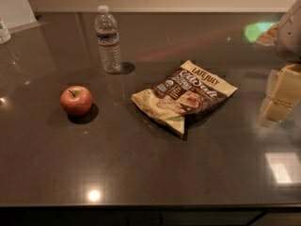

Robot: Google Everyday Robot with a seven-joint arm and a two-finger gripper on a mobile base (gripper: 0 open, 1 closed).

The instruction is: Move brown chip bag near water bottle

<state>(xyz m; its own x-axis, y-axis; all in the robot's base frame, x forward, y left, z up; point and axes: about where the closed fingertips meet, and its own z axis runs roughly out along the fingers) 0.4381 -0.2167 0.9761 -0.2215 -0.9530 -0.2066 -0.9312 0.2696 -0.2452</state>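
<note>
The brown chip bag (186,95) lies flat and crinkled on the dark countertop (141,164), right of centre, with "LATE JULY" on its cream far end. The water bottle (108,40) stands upright at the back, left of centre, clear with a white cap and a dark label band. The bag is apart from the bottle, to its right and nearer to me. My gripper (281,95) is at the right edge of the view, to the right of the bag, above the counter and not touching the bag. It holds nothing that I can see.
A red apple (76,100) sits on the left, in front of the bottle. A small white container (3,30) stands at the far left edge. The back wall runs behind the counter. The counter's front edge (150,205) is near the bottom.
</note>
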